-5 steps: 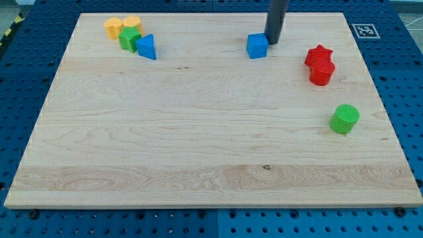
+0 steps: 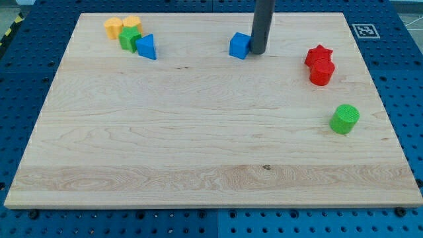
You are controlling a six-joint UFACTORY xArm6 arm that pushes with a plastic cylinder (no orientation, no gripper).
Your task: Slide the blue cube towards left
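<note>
My tip [image 2: 258, 52] sits on the wooden surface [image 2: 198, 132] near the view's top, a little right of the middle. It presses against the right side of the blue cube [image 2: 239, 45], touching it. The rod rises straight up from there and leaves the view at the top edge. The arm has no hand, only this dark rod, so nothing is being held.

The blue cube stands close to the top edge of the surface, roughly at its middle from left to right, with bare wood on its left side.

Further toward the view's left, in the top left corner of the surface, a small cluster of blocks sits packed together. It holds a yellow block [image 2: 114, 27], a second yellow block [image 2: 131, 24] just beside it, a green block [image 2: 129, 38] below them, and a blue triangle block [image 2: 147, 47] touching the green one on its right. This cluster is well apart from the blue cube.

On the view's right, a red star block [image 2: 318, 55] sits just above a red cylinder [image 2: 322, 73], and the two touch. Lower down on the right, a green cylinder [image 2: 344, 119] stands alone, near the right edge of the surface.

A square black and white marker [image 2: 364, 30] lies at the top right corner of the surface
</note>
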